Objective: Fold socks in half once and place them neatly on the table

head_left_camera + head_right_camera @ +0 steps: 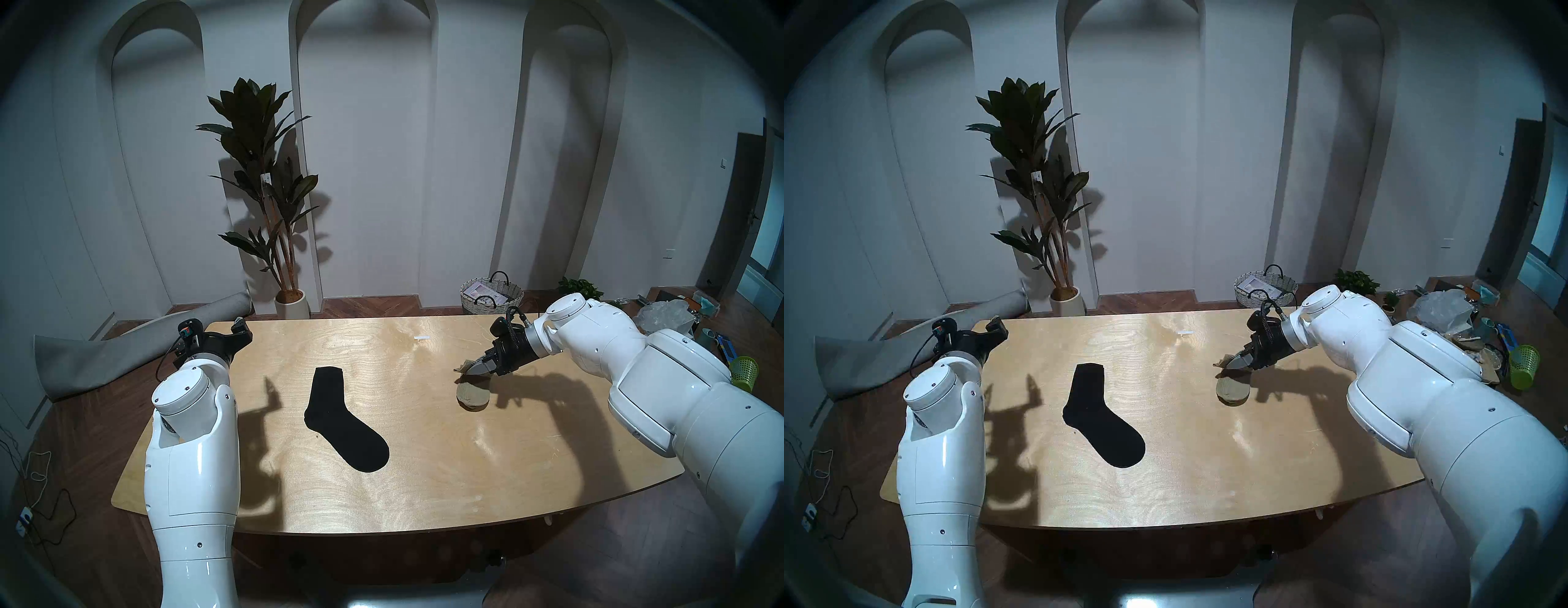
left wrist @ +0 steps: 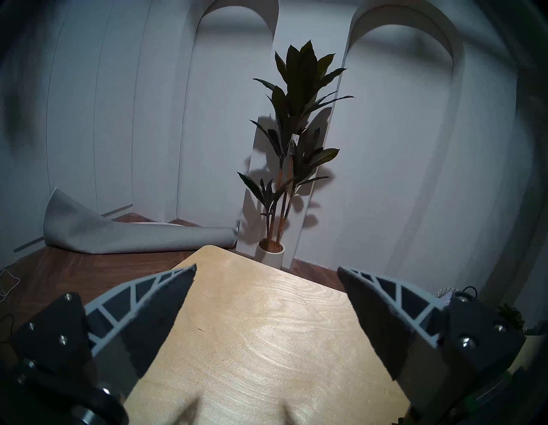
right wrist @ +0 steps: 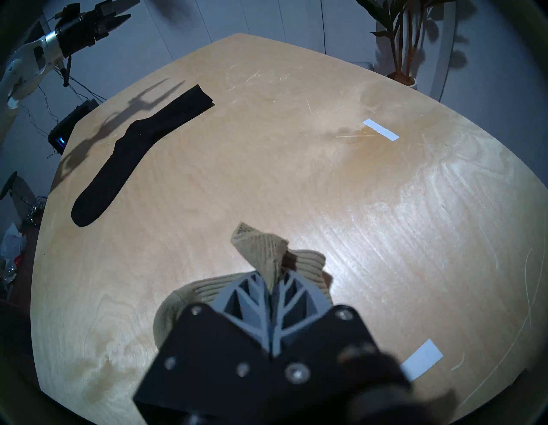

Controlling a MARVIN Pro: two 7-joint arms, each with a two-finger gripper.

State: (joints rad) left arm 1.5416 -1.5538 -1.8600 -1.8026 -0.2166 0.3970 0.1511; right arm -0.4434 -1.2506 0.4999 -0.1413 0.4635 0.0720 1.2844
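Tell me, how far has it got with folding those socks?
Nothing looks finished yet. The right pincer is shut on one end of the tan sock, lifting it over the rest. The black sock lies flat and unfolded on the table; the left pincer waits open.

text: none legible | plant point(image 1: 263, 170) tag point(image 1: 266, 180) — too small to read | labels: none

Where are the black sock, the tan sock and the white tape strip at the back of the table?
black sock point(image 1: 339, 418), head left view, on its heel bend.
tan sock point(image 1: 474, 394), head left view, on the part lying on the table.
white tape strip point(image 1: 421, 337), head left view, on its middle.
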